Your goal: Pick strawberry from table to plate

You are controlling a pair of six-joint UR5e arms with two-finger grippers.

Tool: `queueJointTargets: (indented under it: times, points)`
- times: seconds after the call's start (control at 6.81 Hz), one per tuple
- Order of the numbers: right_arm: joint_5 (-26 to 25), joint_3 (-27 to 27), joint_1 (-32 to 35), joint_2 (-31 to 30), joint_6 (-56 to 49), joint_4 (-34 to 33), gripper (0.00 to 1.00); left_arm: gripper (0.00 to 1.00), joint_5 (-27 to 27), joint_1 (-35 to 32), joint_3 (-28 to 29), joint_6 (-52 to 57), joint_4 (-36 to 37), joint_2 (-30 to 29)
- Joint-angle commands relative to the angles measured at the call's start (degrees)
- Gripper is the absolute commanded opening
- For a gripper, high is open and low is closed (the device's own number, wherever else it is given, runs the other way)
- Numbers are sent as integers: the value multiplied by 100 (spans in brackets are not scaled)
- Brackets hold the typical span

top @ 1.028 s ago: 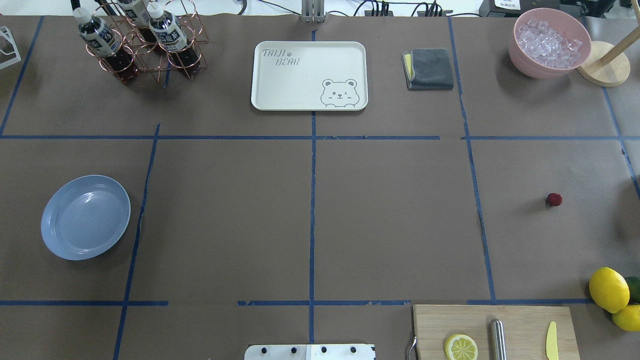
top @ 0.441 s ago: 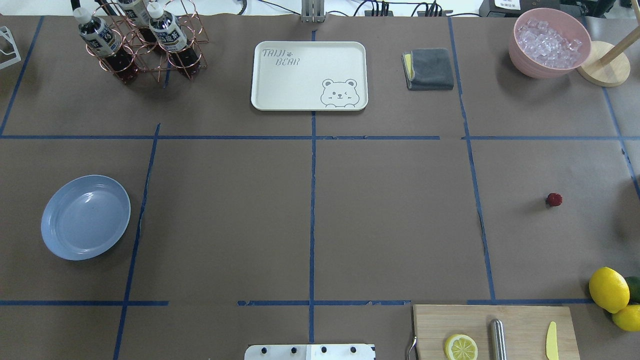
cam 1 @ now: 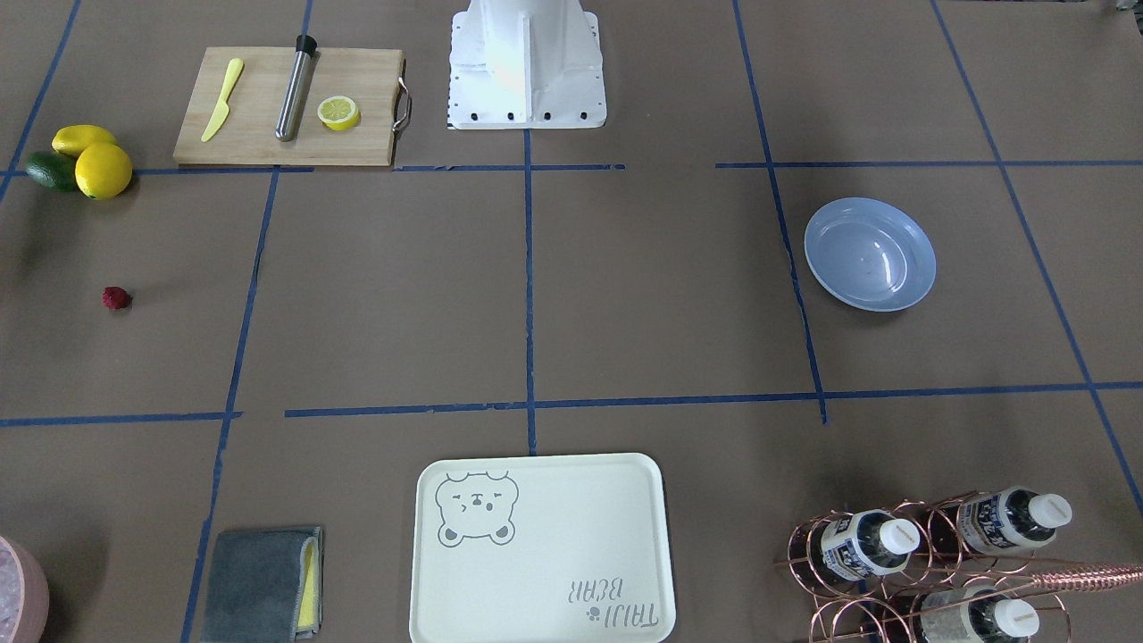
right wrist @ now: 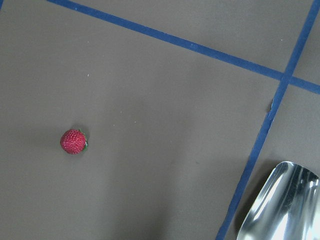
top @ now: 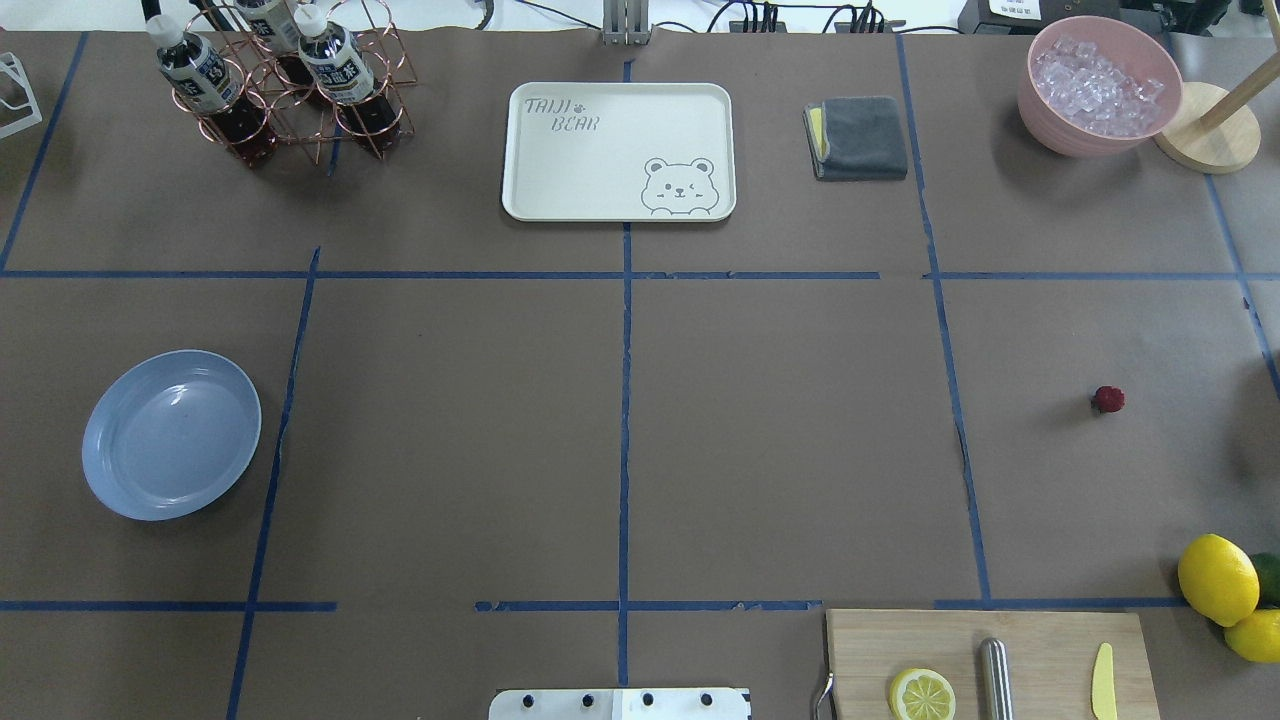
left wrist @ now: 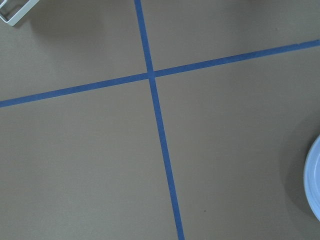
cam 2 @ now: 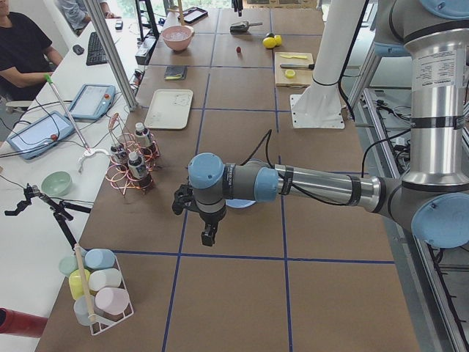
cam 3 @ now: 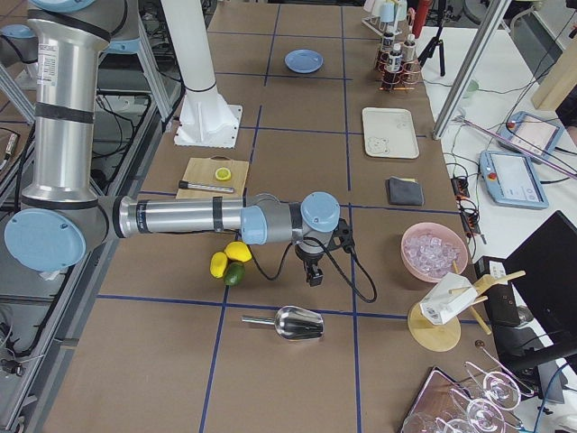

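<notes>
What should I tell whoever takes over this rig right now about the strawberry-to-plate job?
Left end effector: over the table near the plate; open or shut, cannot tell.
Right end effector: over the table on the strawberry's side; open or shut, cannot tell.
Strawberry: on the table, robot's right side, apart from the lemons.
Plate: robot's left side, empty.
Done: nothing yet.
Left: grasp the strawberry, carry it across, release it on the plate.

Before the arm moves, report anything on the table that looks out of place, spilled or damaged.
The strawberry lies alone on the bare table, far across from the empty plate. The blue tape line nearest it looks straight and whole. Nothing looks spilled or tipped over.
</notes>
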Motion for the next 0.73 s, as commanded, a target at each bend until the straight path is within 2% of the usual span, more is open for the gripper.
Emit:
queueJointTargets:
  times: [0.0,0.29,0.59]
  points:
    - [-2,-2,0,1,0,9,100,100,-148,9,168,15,-589,93]
    - [16,7,0,1,0,18,100,100,-157,148,203,7,-1126,94]
    - [24,7,0,36,-9,35,100,100,-157,219,230,-63,-1155,103]
